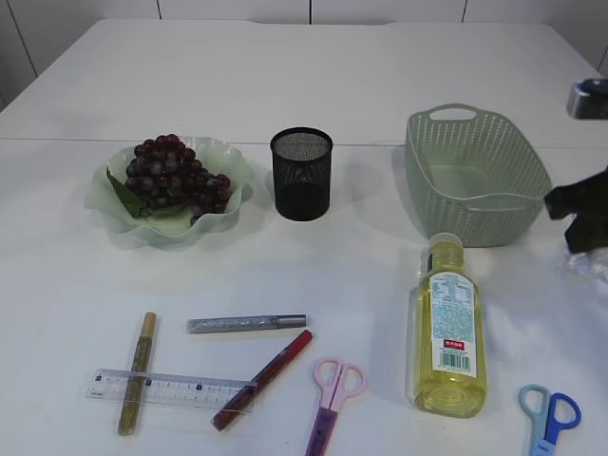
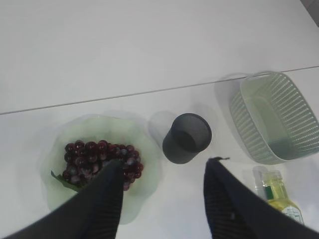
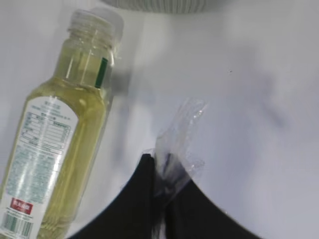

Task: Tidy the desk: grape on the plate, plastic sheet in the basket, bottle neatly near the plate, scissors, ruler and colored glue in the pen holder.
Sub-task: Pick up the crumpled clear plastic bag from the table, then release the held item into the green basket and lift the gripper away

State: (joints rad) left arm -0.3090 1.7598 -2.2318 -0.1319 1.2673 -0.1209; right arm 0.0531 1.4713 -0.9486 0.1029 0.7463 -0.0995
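Right wrist view shows the right gripper at the bottom centre of the frame, its jaws pinched tight on a crumpled clear plastic sheet that rises from between them above the white bench. The bottle of yellow liquid lies on its side at the left of the frame, near the sheet but apart from it. In the left wrist view the left gripper hangs with jaws apart and empty over the grape bunch, which sits on the pale green plate. The black mesh pen holder stands centre frame in the exterior view, the green basket to its right. Ruler, glue sticks and pink scissors lie along the bottom.
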